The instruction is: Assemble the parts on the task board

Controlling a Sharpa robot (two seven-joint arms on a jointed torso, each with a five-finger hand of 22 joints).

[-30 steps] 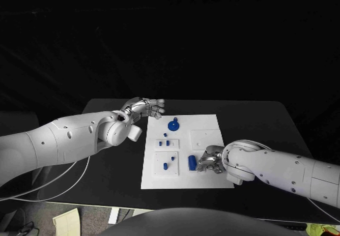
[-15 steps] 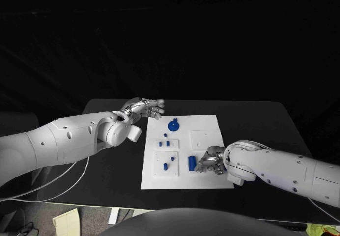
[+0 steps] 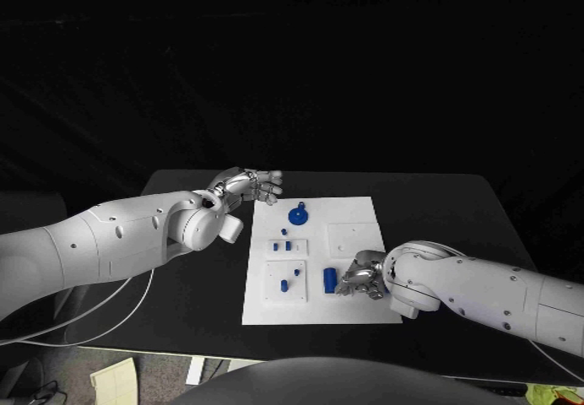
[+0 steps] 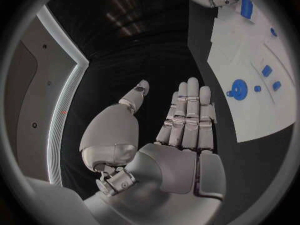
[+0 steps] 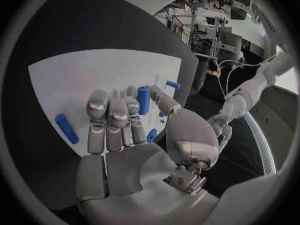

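Board [image 3: 319, 253] flat on table [image 3: 462, 202], between the two arms; blue parts spread over it: disc with small knob [image 3: 297, 216] at far end, short pegs [image 3: 283, 246] in the middle panel, more pegs [image 3: 289, 279] in the near panel, upright cylinder [image 3: 330, 279] at near right, just beside right hand [image 3: 361, 277].

Right hand low over board's near right corner, fingers curled inward together; in wrist view cylinder [image 5: 144, 99] just past the fingertips [image 5: 110, 104], second blue bar [image 5: 66, 128] lying flat beside the hand; contact with cylinder possible but not resolvable, so grip cannot be told.

Left hand [image 3: 247, 184] raised beyond board's far left corner, apart from it; in wrist view fingers [image 4: 189, 116] straight and side by side, thumb spread clear, nothing held; disc [image 4: 238, 89] well ahead on the board.

Handling, judged from appearance: parts probably rigid moulded plastic, light, smooth and somewhat slippery; no sign of fragility; small enough to tip or roll under a careless touch. Cylinder best pinched across its round flank near mid-height, axis kept upright for seating; flat bar best taken across its narrow sides near the middle; disc best lifted by its knob. Board light too, likely to slide if pushed sideways.
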